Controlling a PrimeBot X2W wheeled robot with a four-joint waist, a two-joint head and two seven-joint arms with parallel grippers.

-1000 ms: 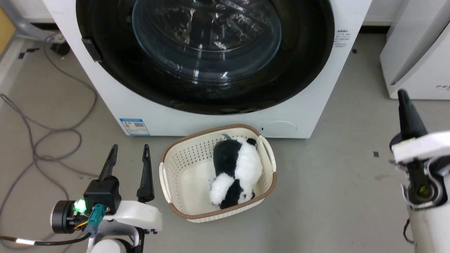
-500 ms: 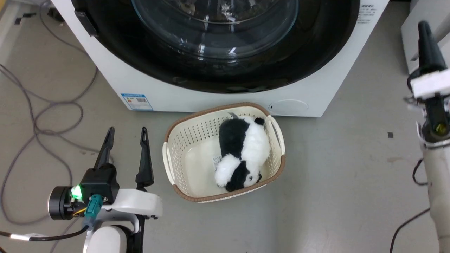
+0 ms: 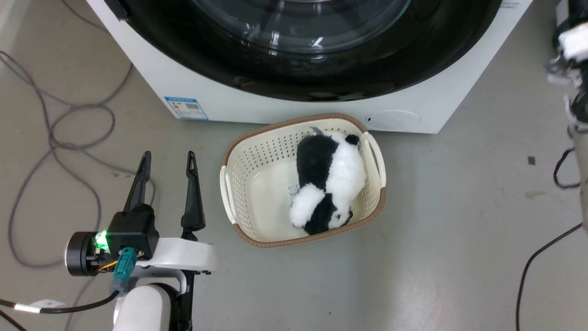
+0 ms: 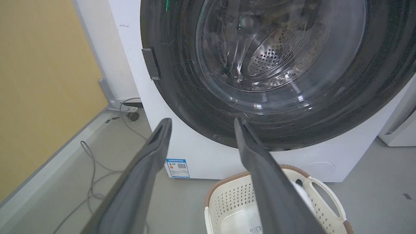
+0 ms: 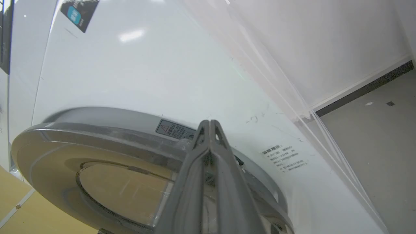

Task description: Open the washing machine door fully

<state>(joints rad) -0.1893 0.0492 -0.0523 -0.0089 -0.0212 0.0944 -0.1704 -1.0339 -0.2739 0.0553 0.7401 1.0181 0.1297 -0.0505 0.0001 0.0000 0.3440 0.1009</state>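
My right end effector [image 5: 210,125] has its two dark fingers pressed together at the tips, with nothing caught between them; in the right wrist view those tips lie over the grey rim of the washing machine door [image 5: 107,136], just beside a small warning label [image 5: 175,130], and I cannot tell whether they touch it; in the head view the right arm [image 3: 572,43] shows only as a blur at the far right edge.

My left end effector [image 3: 168,156] hangs near me on the left, over the floor [image 3: 436,230], fingers spread wide apart and holding nothing; its tips point toward the washing machine [image 3: 285,112] and are well apart from it.

The door fills the front of the machine, its glossy black ring nearly as wide as the white box; in the left wrist view it appears to lie closed against the front, with the perforated steel drum [image 4: 273,55] visible through the glass bowl and a small grey tab on its left edge.

A cream basket [image 3: 257,161] with a brown rim stands on the floor just in front of the machine, right of my left fingers; a black-and-white panda toy [image 3: 328,184] lies inside it; a blue label [image 3: 186,108] sits low on the machine's left; grey cables [image 3: 55,133] loop on the floor at far left.
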